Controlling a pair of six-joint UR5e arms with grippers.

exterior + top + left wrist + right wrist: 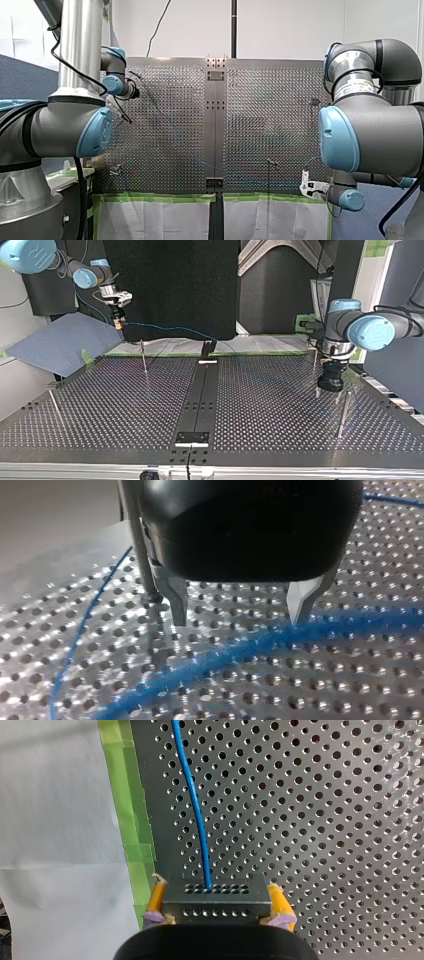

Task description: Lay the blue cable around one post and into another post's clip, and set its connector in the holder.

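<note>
Clamping the dark metal connector (215,897) between its yellow pads (158,896), my right gripper (216,909) hung over the perforated table (325,820). It was close to the edge lined with green tape (127,820), and a white sheet (55,820) lay beyond that tape. The blue cable (196,815) left the connector's face and ran straight ahead of the gripper over the table.

In the top view this gripper was at the far left corner, well above the table, so the connector was up in the air in its grip. From there the cable stretched toward the view's right and sank to the far end of the dark middle strip (197,395). On the way it passed beyond the top of a thin post (144,357). Whether it touched that post could not be told.

My left gripper (237,621) stood low over the table at the top view's right, pointing down. Its metal fingers (175,600) were spread wide, with nothing between them. In the left wrist view a blurred stretch of the cable ran across the table just ahead of the fingertips. One tip sat at the cable's edge, but contact could not be judged. Another stretch of the cable curved away over the table beside the gripper. A dark post (142,555) stood just beside one finger. In the top view a tall post (342,412) stood near this gripper, on the side toward the camera.
</note>
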